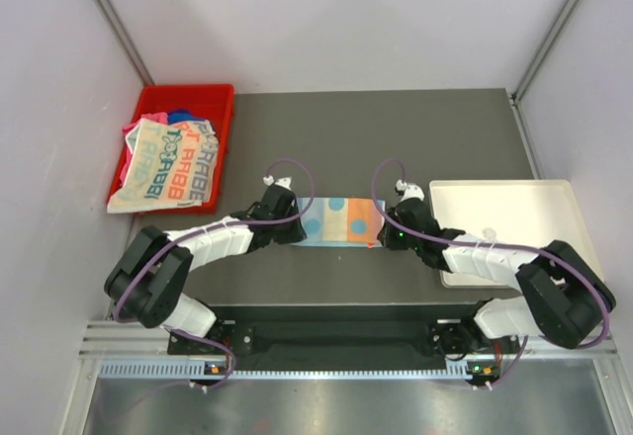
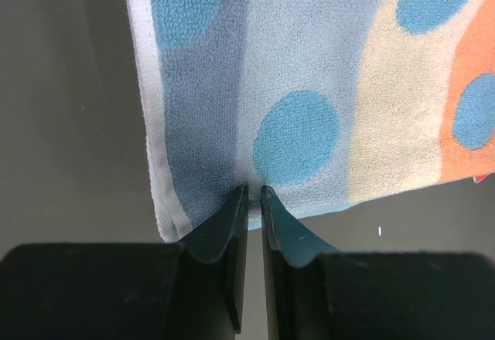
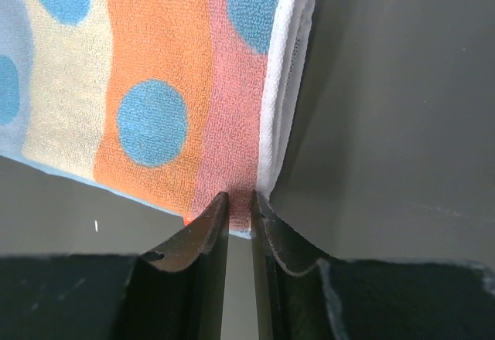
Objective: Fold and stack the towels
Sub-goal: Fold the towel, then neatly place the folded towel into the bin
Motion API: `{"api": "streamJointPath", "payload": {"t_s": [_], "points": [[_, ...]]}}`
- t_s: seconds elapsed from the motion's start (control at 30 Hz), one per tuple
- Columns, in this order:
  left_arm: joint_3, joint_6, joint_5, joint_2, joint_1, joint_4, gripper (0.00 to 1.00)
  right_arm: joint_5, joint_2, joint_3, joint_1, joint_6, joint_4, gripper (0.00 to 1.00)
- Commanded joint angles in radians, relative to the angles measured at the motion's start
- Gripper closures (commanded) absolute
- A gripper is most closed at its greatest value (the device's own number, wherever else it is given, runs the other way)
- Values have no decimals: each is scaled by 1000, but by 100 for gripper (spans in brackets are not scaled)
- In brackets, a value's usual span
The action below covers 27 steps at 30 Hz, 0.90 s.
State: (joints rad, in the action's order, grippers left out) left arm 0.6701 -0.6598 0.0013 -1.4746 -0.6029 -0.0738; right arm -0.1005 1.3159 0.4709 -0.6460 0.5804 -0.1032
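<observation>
The spotty towel (image 1: 341,219) lies flat in the middle of the table (image 1: 435,138), and the left claw (image 2: 253,193) and right claw (image 3: 240,197) each pinch its near edge, one by each end, likely to lift and fold it evenly.

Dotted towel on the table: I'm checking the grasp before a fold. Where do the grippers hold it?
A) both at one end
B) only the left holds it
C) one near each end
C: the left gripper and the right gripper each pinch an edge of the dotted towel, near opposite ends.
</observation>
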Motion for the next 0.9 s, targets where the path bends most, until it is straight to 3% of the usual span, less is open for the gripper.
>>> {"api": "streamJointPath", "payload": {"t_s": [0.0, 0.2, 0.37, 0.57, 0.87], "points": [[16, 11, -40, 37, -3, -21, 82, -1, -36, 20, -17, 7, 5, 82], [115, 43, -41, 57, -9, -75, 76, -14, -127, 72, -17, -5, 92, 77], [247, 34, -105, 31, -87, -118, 71, -86, -285, 155, -14, -5, 238, 67], [512, -52, -360, -171, -270, -266, 64, -209, -526, 283, 19, -43, 460, 53], [992, -311, -688, -590, -512, -607, 43, -286, -685, 486, 37, -100, 683, 50]]}}
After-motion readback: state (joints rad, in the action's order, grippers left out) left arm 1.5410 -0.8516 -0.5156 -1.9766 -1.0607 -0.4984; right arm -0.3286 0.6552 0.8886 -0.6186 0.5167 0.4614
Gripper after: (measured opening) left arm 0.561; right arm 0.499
